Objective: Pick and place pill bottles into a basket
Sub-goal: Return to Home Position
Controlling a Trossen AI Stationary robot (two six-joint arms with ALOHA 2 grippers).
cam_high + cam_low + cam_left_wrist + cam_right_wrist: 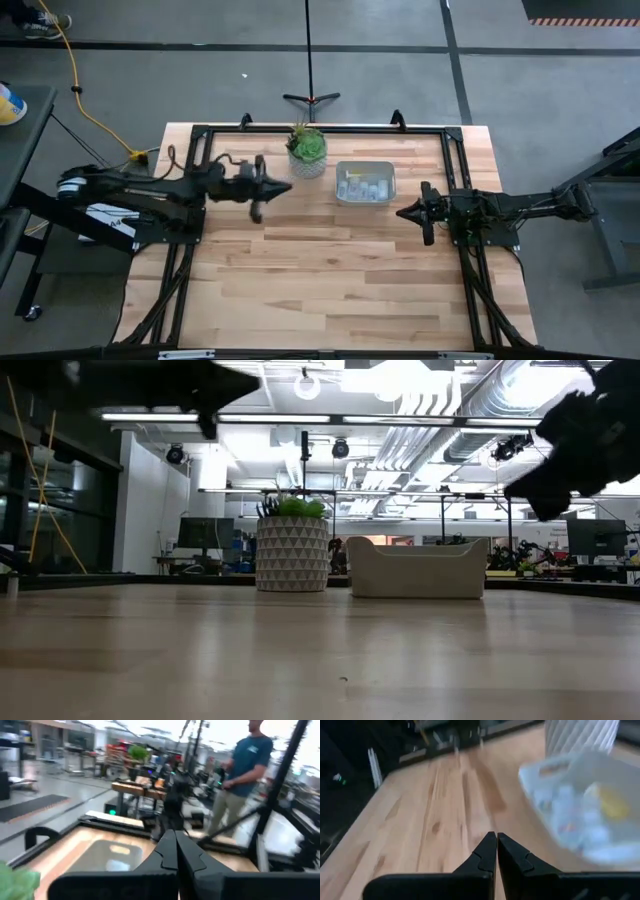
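Note:
The basket (365, 184) stands on the table at the far middle-right, to the right of the potted plant; it also shows in the low view (417, 568) and the right wrist view (580, 815). Several pill bottles (362, 187) lie inside it, one yellowish (612, 805). My left gripper (286, 187) is shut and empty, raised above the table to the left of the plant. My right gripper (402, 212) is shut and empty, raised to the right of the basket, toward the near side. Their shut fingertips show in the wrist views (176, 836) (496, 837).
A green plant in a white patterned pot (307, 152) stands just left of the basket, near the table's far edge. A black frame (320, 130) runs along the table's far edge and sides. A person (240, 785) stands beyond the table. Bare wood (330, 280) lies toward the near edge.

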